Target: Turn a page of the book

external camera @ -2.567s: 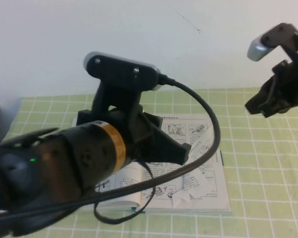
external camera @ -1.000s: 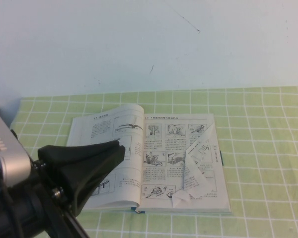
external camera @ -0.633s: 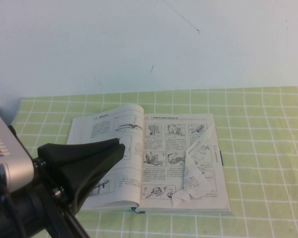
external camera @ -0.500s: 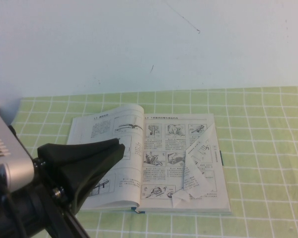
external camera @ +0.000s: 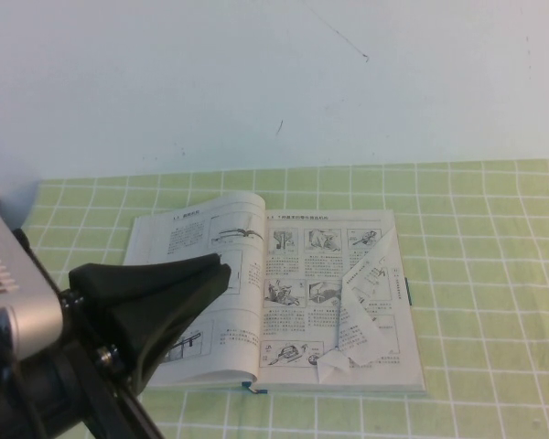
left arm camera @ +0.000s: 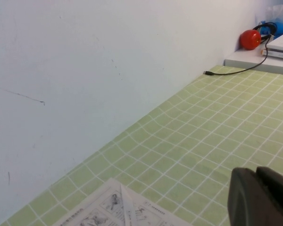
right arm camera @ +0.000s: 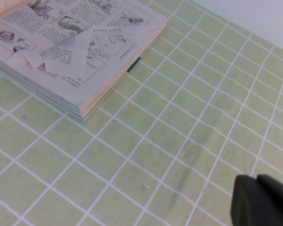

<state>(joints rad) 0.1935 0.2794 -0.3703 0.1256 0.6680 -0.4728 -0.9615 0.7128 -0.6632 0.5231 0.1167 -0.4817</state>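
Observation:
The book (external camera: 284, 302) lies open on the green checked cloth, showing white pages with drawings and small text. On its right side a page (external camera: 361, 306) lies creased and folded over, one corner bent near the book's front edge. My left gripper (external camera: 223, 271) is shut and empty, low at the left, its tip over the book's left page. In the left wrist view its shut tips (left arm camera: 257, 172) hang over the cloth, beside a corner of the book (left arm camera: 115, 209). My right gripper (right arm camera: 257, 181) is shut and empty, off to the right of the book (right arm camera: 80, 52), and is out of the high view.
A white wall (external camera: 274, 82) stands right behind the table. Far along the wall, a grey ledge (left arm camera: 257, 59) carries a red ball (left arm camera: 250, 39), stacked books and a black cable (left arm camera: 233, 71). Green cloth (external camera: 494, 302) stretches right of the book.
The left arm has drawn back from over the book to the lower left. The right arm has left the high view. Over the last second nothing moves.

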